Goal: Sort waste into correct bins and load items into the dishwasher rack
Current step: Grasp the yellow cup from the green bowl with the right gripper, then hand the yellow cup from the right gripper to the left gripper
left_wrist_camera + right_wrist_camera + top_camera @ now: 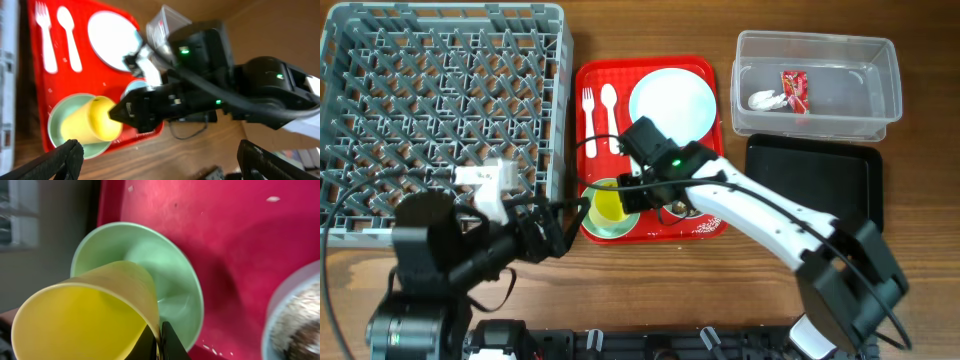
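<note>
The small yellow plastic cup (85, 320) sits right at the tip of the right tool (159, 340). Its 2 black fingers are nearly together, pinching the cup's rim between them, 1 inside the wall and 1 outside. The cup is tilted, with its mouth turned toward the right wrist camera. It hangs over the pale mint-green round bowl (170, 265), though it is hard to tell whether the cup's base touches the bowl.

From overhead, cup and bowl are at the 7 o'clock corner of the red rectangular serving tray (595, 75). The white right arm reaches in from 4 o'clock, stretched low across the tray's right edge. The left tool (555, 232) hovers above the wooden counter (650, 290), just off the tray at 8 o'clock and pointing toward 3 o'clock. Its fingers (60, 160) are spread wide and grip nothing.

Also on the red tray are a white plastic fork (588, 118) and a white plastic spoon (609, 112), side by side at 11 o'clock. A pale blue round plate (672, 100) lies at 1 o'clock. A 2nd pale bowl holding white rice-like scraps with brownish bits (300, 315) is at 3 o'clock of the green bowl.

The clear rectangular plastic tub (880, 60) at the counter's 2 o'clock contains a small red snack wrapper (793, 88) and a crumpled white napkin (767, 99). The flat black rectangular tray (815, 180) lies just at its 6 o'clock. The large grey pegged plastic rack (560, 100) fills the counter's 10 o'clock.
</note>
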`<state>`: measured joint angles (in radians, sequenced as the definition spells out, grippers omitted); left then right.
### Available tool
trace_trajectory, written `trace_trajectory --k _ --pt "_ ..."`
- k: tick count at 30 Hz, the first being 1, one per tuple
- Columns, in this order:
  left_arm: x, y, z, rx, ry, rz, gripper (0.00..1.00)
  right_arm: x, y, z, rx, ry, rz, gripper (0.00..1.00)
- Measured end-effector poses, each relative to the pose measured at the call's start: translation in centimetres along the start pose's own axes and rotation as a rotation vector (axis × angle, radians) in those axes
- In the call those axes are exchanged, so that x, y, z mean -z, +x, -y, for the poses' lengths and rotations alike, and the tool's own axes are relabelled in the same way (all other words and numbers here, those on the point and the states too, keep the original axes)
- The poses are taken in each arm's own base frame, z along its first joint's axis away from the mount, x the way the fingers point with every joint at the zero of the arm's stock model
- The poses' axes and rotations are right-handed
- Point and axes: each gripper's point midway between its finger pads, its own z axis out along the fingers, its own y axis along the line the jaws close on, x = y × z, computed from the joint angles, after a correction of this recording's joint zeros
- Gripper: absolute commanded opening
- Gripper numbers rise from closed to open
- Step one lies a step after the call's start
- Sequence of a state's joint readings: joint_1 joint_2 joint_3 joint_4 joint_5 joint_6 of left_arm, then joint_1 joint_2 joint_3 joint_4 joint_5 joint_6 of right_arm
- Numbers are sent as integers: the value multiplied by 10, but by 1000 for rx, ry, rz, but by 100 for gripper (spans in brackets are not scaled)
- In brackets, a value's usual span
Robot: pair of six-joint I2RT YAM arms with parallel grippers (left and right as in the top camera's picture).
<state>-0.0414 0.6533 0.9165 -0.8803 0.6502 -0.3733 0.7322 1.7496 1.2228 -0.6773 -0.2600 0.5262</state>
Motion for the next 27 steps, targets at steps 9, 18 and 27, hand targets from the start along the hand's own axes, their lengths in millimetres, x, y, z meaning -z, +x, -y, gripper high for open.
trace_trajectory --k 9,18,27 --pt "9 -18 11 55 36 94 100 190 -51 -25 171 -410 429 4" --pt "20 -50 79 83 468 19 98 255 -15 -97 612 -885 451 4" --pt "29 -60 49 312 579 -121 99 268 -7 -106 683 -962 454 4"
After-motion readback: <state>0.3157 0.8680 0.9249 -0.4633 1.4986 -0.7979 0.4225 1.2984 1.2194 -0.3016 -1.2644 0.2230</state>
